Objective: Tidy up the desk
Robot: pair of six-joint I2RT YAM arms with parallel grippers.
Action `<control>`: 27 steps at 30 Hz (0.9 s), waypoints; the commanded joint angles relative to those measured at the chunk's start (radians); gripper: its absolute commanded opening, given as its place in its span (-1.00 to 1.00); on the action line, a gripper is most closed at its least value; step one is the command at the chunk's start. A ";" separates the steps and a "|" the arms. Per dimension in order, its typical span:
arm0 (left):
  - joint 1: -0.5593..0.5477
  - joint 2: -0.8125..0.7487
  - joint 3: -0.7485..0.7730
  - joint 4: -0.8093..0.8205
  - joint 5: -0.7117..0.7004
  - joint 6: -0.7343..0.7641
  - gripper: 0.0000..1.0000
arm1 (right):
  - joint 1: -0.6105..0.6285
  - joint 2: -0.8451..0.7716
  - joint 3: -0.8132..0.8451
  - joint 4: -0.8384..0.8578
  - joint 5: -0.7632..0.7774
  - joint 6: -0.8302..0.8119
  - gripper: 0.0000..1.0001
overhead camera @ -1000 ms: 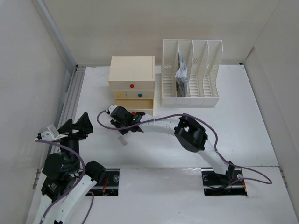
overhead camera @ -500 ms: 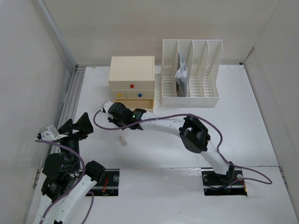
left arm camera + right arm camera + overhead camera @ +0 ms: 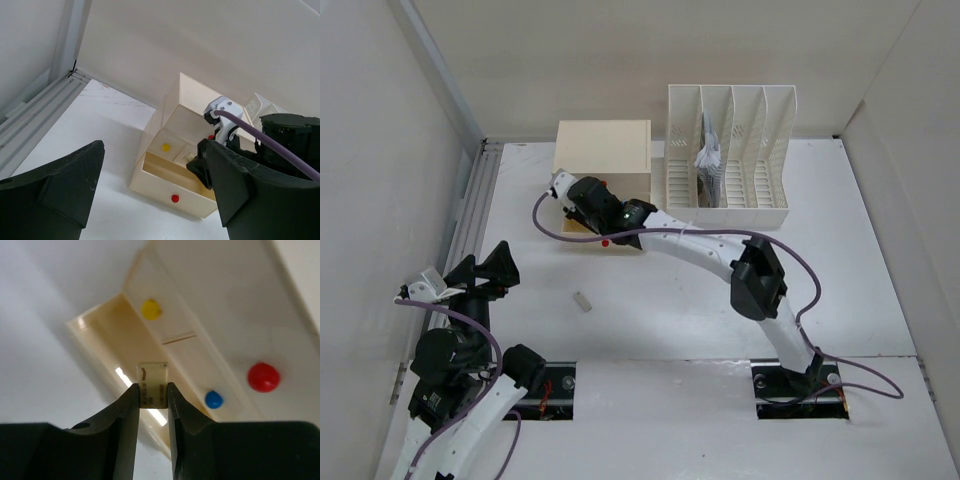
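Observation:
In the right wrist view my right gripper (image 3: 152, 390) is shut on a small cream block (image 3: 152, 376) with dark print. It hangs over the open bottom drawer (image 3: 107, 330) of the cream drawer box (image 3: 602, 150). In the top view the right gripper (image 3: 582, 200) is at the box's front left. My left gripper (image 3: 485, 270) stands open at the left of the white desk (image 3: 840, 260), nothing between its fingers (image 3: 65, 185). It faces the open drawer (image 3: 165, 187). A small white piece (image 3: 582, 299) lies loose on the desk.
A white slotted file rack (image 3: 728, 160) with papers in one slot stands right of the drawer box. A grooved metal rail (image 3: 470, 210) runs along the desk's left edge. Pale walls close in the left, back and right sides.
My right arm has risen from the front of the drawer box and moved a little back, over the open drawer, carrying the cream block. The small white piece stayed where it was. The left arm has not moved.

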 commanded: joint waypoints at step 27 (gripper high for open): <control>0.001 -0.012 -0.007 0.038 0.012 0.024 0.58 | 0.030 -0.051 -0.249 0.029 -0.553 0.297 -0.29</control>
